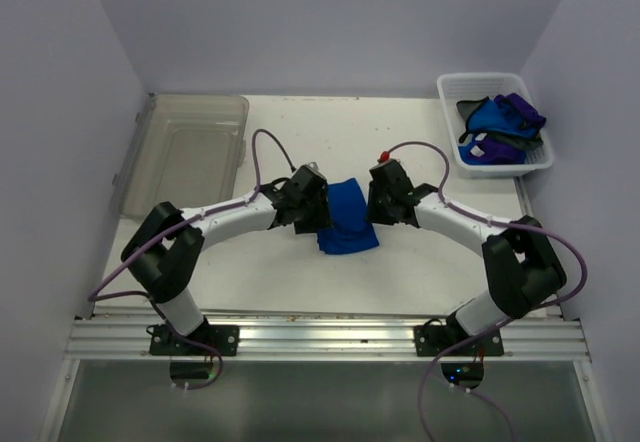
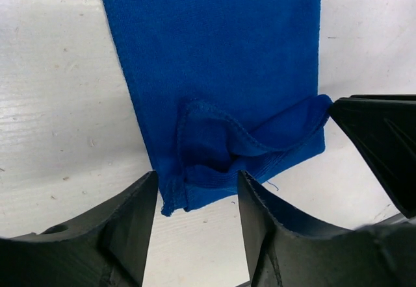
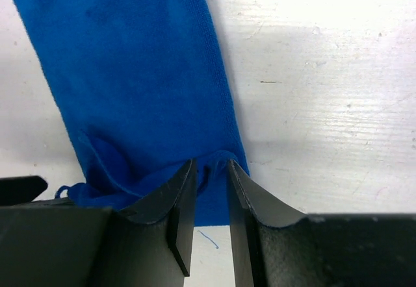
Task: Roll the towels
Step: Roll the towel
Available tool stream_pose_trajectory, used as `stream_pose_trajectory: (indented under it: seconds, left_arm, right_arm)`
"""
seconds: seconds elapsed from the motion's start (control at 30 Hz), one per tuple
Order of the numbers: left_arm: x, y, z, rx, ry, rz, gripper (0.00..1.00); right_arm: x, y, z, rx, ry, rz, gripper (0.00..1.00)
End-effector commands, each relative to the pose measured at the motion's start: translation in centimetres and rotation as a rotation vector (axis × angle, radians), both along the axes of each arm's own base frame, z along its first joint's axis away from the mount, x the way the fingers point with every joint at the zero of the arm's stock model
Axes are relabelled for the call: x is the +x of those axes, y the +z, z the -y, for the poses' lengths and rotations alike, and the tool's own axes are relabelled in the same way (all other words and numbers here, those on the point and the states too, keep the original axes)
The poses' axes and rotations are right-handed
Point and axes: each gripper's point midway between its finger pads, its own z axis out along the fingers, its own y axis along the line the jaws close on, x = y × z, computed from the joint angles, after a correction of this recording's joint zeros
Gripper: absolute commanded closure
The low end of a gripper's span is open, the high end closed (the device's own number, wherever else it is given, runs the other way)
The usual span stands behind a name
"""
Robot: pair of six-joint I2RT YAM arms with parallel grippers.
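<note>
Blue towel (image 1: 347, 224) lies on the desk (image 1: 260, 272), well left of the white basket (image 1: 497, 169) & nearer the arm bases than it; more blue & purple towels (image 1: 500, 122) sit piled in the basket. L tool (image 2: 195, 180) is at the towel edge far from the basket, jaws wide apart w/ the towel's folded-over end between them. R tool (image 3: 210, 167) is at the edge facing the basket, jaws only narrowly parted, a puckered bit of cloth between the tips
</note>
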Motion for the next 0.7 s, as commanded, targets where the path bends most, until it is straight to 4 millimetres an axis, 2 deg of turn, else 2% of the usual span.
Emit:
stream_pose_trajectory:
  seconds: [0.0, 0.13, 0.2, 0.37, 0.5, 0.53, 0.57, 0.63, 0.67]
  left_arm:
    - [2.3, 2.7, 1.0, -0.040, -0.030, 0.116, 0.43]
    - [3.7, 2.4, 1.9, -0.027, -0.056, 0.111, 0.44]
    - [3.8, 0.8, 1.9, 0.009, -0.067, 0.074, 0.45]
    - [4.5, -1.0, 2.0, 0.053, -0.060, 0.046, 0.55]
    - [4.5, -1.2, 2.0, 0.054, -0.057, 0.039, 0.58]
    - [4.4, -1.1, 2.0, 0.053, -0.058, 0.039, 0.61]
    - [4.5, -0.6, 2.0, 0.044, -0.053, 0.050, 0.70]
    - [4.4, -0.3, 2.0, 0.040, -0.053, 0.057, 0.78]
    - [4.4, 0.1, 2.0, 0.033, -0.050, 0.061, 0.86]
  right_arm:
    - [0.8, 2.7, 0.5, 0.005, -0.012, 0.079, 0.71]
    - [0.7, 2.9, 0.3, 0.022, -0.008, 0.081, 0.71]
    - [0.5, 2.9, 0.3, 0.021, -0.006, 0.078, 0.71]
    - [0.3, 3.0, 0.4, 0.018, 0.000, 0.078, 0.72]
    - [0.1, 2.9, 0.6, 0.013, 0.000, 0.075, 0.71]
    - [0.1, 2.8, 0.7, 0.012, 0.000, 0.074, 0.71]
    - [0.1, 2.8, 0.7, 0.012, 0.000, 0.074, 0.71]
    - [0.1, 2.8, 0.6, 0.013, 0.001, 0.075, 0.72]
    - [0.1, 2.9, 0.6, 0.013, 0.003, 0.077, 0.71]
